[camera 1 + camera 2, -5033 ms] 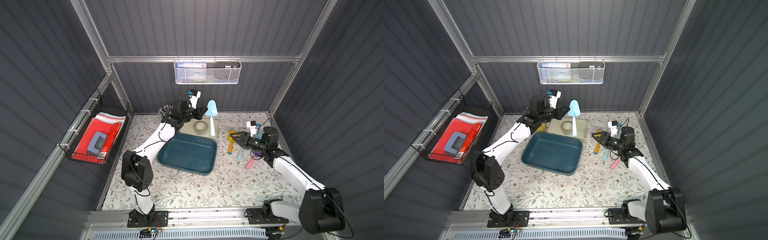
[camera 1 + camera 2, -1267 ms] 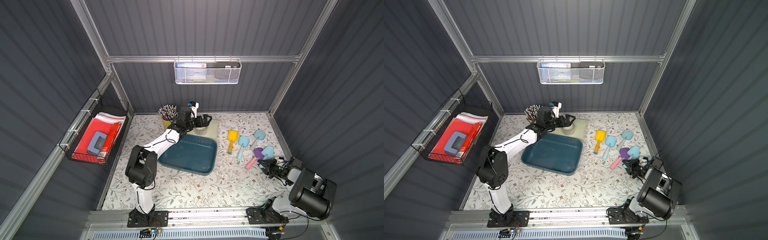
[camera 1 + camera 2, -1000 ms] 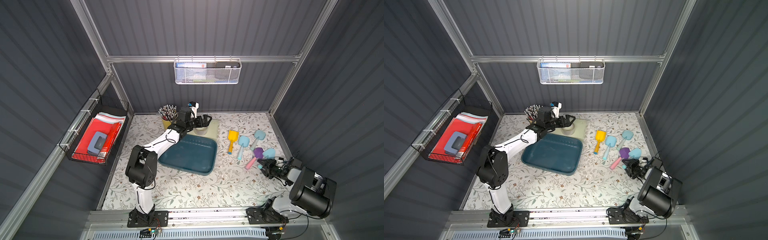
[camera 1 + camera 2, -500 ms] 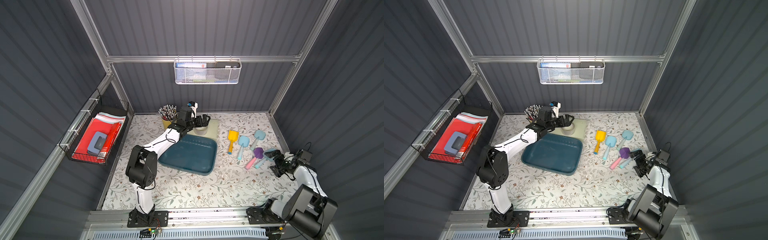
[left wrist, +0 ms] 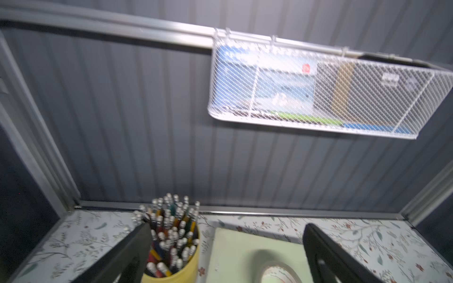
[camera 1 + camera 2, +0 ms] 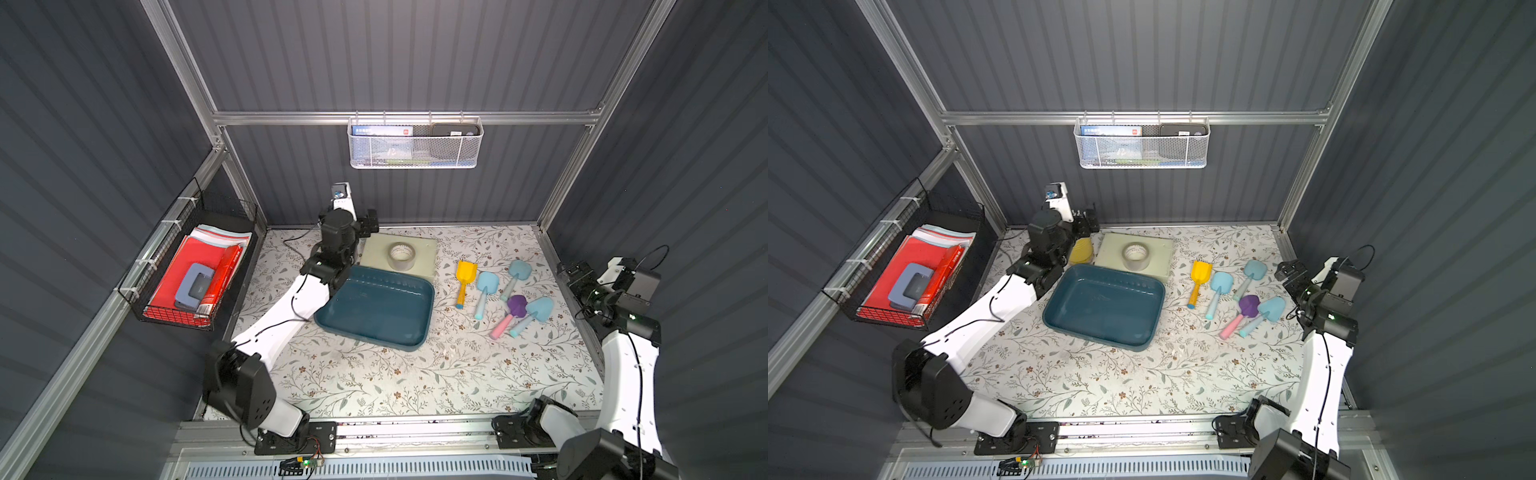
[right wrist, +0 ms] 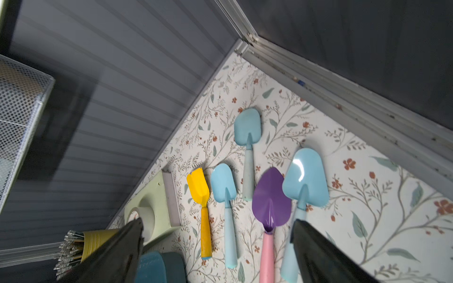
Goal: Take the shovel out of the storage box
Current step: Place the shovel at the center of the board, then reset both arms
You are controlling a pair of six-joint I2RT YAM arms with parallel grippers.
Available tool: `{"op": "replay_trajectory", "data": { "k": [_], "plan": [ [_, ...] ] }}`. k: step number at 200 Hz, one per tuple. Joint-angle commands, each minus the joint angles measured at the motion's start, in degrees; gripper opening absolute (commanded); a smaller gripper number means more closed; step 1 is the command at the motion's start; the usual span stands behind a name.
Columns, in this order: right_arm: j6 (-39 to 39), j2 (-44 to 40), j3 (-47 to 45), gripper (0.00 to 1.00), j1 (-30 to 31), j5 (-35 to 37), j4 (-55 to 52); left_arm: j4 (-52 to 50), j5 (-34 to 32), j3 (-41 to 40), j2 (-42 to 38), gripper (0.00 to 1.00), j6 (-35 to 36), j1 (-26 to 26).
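Observation:
The storage box [image 6: 374, 309], a shallow dark teal tray, sits mid-table with nothing in it. Several shovels lie on the table to its right: a yellow shovel [image 6: 464, 276], light blue ones [image 6: 484, 286] [image 6: 518, 272], a purple-headed, pink-handled one [image 6: 515, 308], and a light blue shovel [image 6: 540, 309] nearest the right wall. My right gripper [image 6: 571, 276] hangs open and empty above the table's right edge, just right of the shovels [image 7: 305, 176]. My left gripper [image 6: 368, 226] is open and empty near the back wall, behind the box.
A yellow pencil cup [image 5: 171, 247] and a pale green block with a tape roll [image 6: 401, 255] stand behind the box. A white mesh basket [image 6: 415, 143] hangs on the back wall. A black wire basket [image 6: 195, 278] hangs on the left wall.
My right gripper opened, let go of the light blue shovel beside the purple one, then rose toward the right wall. The left arm swung to the left, its gripper rising slightly.

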Motion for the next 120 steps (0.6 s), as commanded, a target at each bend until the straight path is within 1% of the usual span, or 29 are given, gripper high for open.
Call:
{"op": "replay_trajectory", "data": {
  "k": [1, 4, 7, 14, 22, 36, 46, 64, 76, 87, 98, 107, 120],
  "plan": [
    [0.7, -0.9, -1.9, 0.99, 2.8, 6.0, 13.2, 7.3, 3.8, -6.4, -3.5, 0.99, 3.4, 7.8],
    [0.2, -0.6, -1.8, 0.99, 3.4, 6.2, 13.9, 8.0, 6.0, -7.5, -3.9, 0.99, 2.8, 9.5],
    [-0.3, -0.2, -1.6, 0.99, 4.0, 8.3, 14.4, 8.7, 8.0, -8.5, -4.4, 0.99, 2.0, 11.1],
    [-2.1, 0.9, -0.9, 0.99, 5.3, 9.3, 15.1, 10.1, 11.8, -10.7, -5.3, 0.99, 0.7, 14.4],
    [-3.4, 1.8, -0.6, 0.99, 7.1, 11.7, 16.5, 12.4, 14.3, -13.6, -6.3, 0.99, -0.2, 17.5],
    [-4.8, 2.0, -3.2, 0.99, 10.3, 16.7, 22.1, 15.8, 17.2, -18.4, -8.0, 0.99, 1.3, 19.6],
    [-6.1, 0.9, -8.4, 0.99, 12.6, 19.6, 31.4, 18.5, 18.6, -21.4, -8.6, 0.99, 2.5, 20.0],
    [-9.7, -1.6, -18.9, 0.99, 15.7, 22.4, 48.1, 22.5, 17.9, -25.3, -7.5, 0.99, 2.2, 21.6],
    [-11.9, -2.2, -23.3, 0.99, 17.1, 23.5, 54.4, 25.3, 17.1, -28.1, -6.5, 1.0, 2.3, 22.8],
    [-13.8, -1.1, -25.6, 0.99, 18.0, 24.2, 57.2, 31.2, 17.3, -32.7, -6.5, 0.99, 2.5, 23.5],
    [-16.9, 0.8, -26.1, 0.99, 18.6, 24.1, 56.1, 39.6, 17.7, -38.4, -6.8, 0.99, 3.0, 23.8],
    [-18.7, 2.0, -27.1, 0.99, 19.1, 25.0, 56.2, 46.7, 16.9, -42.7, -6.8, 0.99, 1.9, 23.8],
    [-19.6, 2.5, -30.2, 0.99, 19.3, 27.0, 59.7, 53.4, 17.3, -46.6, -5.9, 0.99, 2.0, 24.0]
  ]
}}
